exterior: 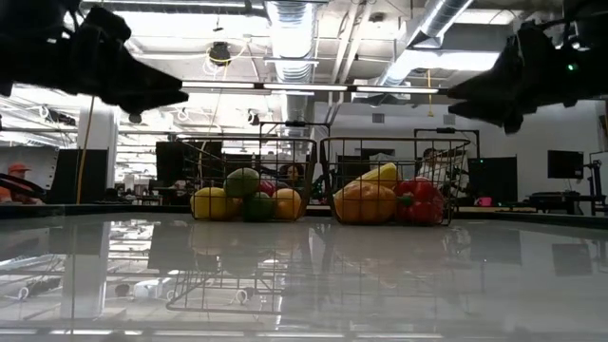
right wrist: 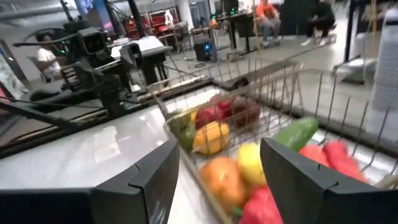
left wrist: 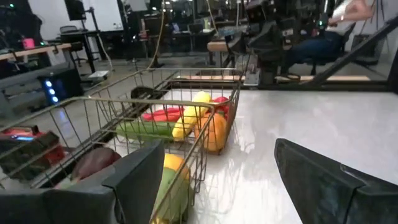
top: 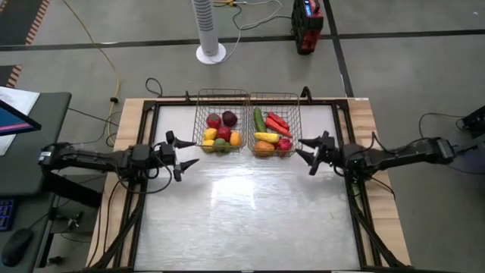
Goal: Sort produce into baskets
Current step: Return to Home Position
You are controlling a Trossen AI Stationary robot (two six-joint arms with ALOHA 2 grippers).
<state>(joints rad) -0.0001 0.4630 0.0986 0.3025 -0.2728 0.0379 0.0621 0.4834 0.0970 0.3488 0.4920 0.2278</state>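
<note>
Two grey wire baskets stand side by side at the table's far middle. The left basket point(top: 222, 121) holds red apples, a yellow lemon, an orange and a green lime. The right basket point(top: 274, 125) holds a cucumber, red chili, carrot, yellow and orange pieces. My left gripper point(top: 184, 154) is open and empty, just left of the left basket, above the table. My right gripper point(top: 305, 152) is open and empty, just right of the right basket. Both baskets also show in the left wrist view point(left wrist: 155, 130) and the right wrist view point(right wrist: 249, 143).
The shiny white tabletop point(top: 242, 212) stretches from the baskets to the near edge. A black frame point(top: 155, 106) runs round the table. A white fan point(top: 211, 30) and a red device point(top: 307, 26) stand on the floor beyond. People sit in the room behind point(right wrist: 267, 15).
</note>
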